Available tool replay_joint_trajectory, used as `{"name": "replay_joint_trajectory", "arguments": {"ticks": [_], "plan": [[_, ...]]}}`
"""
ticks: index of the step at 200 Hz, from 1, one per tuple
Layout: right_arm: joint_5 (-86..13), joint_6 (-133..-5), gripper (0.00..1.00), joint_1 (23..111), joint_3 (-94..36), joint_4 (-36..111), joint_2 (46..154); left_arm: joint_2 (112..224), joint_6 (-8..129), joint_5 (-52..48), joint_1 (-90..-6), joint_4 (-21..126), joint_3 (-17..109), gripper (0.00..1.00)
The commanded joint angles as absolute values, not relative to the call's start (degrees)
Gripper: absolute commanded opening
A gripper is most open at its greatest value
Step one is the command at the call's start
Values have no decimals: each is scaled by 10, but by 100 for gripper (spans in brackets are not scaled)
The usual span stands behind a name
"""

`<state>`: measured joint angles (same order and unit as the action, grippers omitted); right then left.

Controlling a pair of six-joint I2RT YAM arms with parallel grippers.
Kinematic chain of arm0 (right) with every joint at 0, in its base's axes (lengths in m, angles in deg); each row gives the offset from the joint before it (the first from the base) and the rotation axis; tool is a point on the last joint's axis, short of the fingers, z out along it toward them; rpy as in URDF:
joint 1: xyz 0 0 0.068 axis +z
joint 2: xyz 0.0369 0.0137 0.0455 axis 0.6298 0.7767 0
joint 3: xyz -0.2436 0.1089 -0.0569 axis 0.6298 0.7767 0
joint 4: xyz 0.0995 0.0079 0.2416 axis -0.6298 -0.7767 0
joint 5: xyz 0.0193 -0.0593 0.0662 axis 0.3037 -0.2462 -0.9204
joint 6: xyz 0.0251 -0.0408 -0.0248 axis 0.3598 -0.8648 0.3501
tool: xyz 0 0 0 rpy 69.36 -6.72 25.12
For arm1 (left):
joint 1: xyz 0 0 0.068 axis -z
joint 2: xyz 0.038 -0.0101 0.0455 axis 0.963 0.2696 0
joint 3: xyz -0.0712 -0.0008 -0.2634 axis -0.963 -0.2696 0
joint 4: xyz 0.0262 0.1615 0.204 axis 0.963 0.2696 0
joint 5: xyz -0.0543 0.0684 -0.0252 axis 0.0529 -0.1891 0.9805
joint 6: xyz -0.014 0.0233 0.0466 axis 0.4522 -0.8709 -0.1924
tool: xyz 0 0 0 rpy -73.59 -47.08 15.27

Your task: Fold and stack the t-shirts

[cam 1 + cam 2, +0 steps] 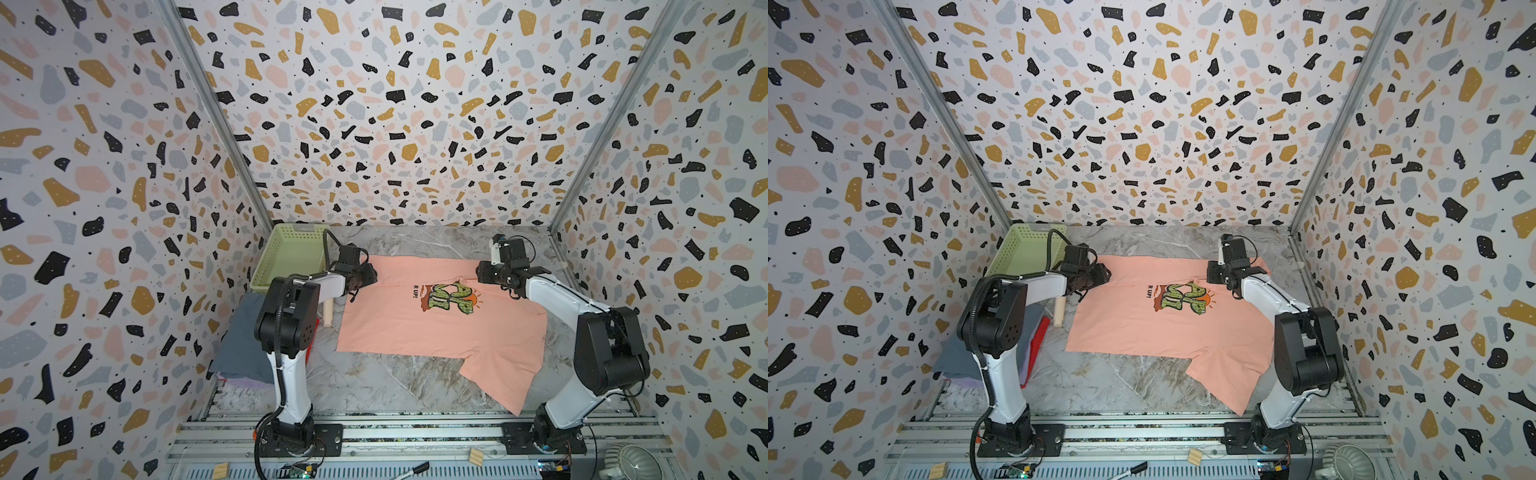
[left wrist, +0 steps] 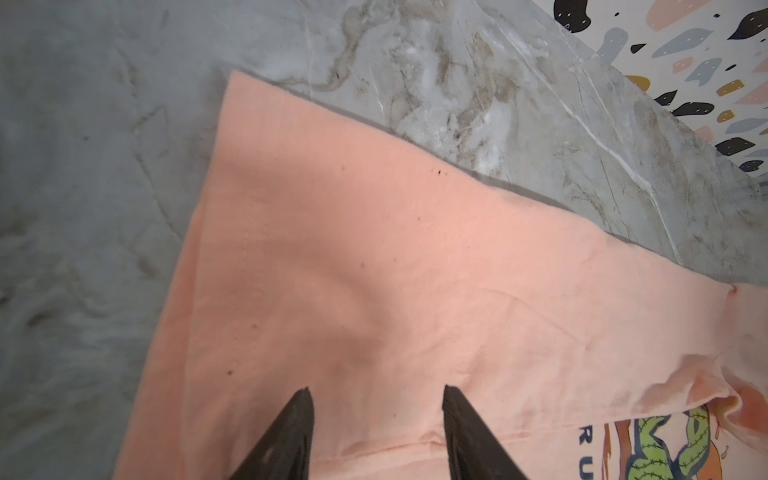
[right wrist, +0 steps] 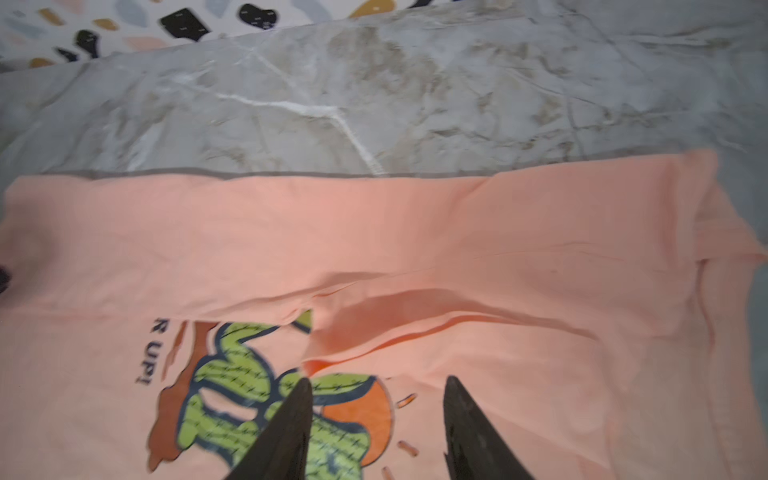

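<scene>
A salmon-peach t-shirt (image 1: 415, 328) (image 1: 1142, 328) lies spread on the marble table, its green print face up. Its far edge is folded over toward the print, and one sleeve (image 1: 503, 374) points at the front rail. My left gripper (image 1: 370, 276) (image 2: 376, 390) hovers over the folded band (image 2: 374, 249) at the shirt's far left, open and empty. Over the far right part, by the print (image 3: 249, 399), my right gripper (image 1: 482, 272) (image 3: 378, 380) is also open and empty. At the left lies a stack of folded t-shirts: slate-grey (image 1: 243, 336), lavender (image 1: 241, 380) and red (image 1: 1038, 336).
A pale green basket (image 1: 286, 257) stands in the far left corner. A beige wooden stick (image 1: 329, 313) lies between the stack and the spread shirt. Patterned walls close in three sides. The front rail holds wooden blocks (image 1: 476, 457) and a marker (image 1: 415, 469).
</scene>
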<state>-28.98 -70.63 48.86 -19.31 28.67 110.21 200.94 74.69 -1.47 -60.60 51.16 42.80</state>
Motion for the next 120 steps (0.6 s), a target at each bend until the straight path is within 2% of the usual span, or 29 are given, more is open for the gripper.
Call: {"name": "replay_joint_trajectory", "arguments": {"ticks": [1,30,70,120], "plan": [[-303,-722,49,441,-240,291,1163,1984,743,-11,-607,496,421,52],[-320,-722,48,404,-280,253,1225,1980,742,-16,-607,497,417,52],[-270,-722,48,396,-244,266,1225,1987,744,-15,-608,500,421,52],[-296,-711,43,385,-224,281,1240,1992,745,-13,-607,501,427,52]]}}
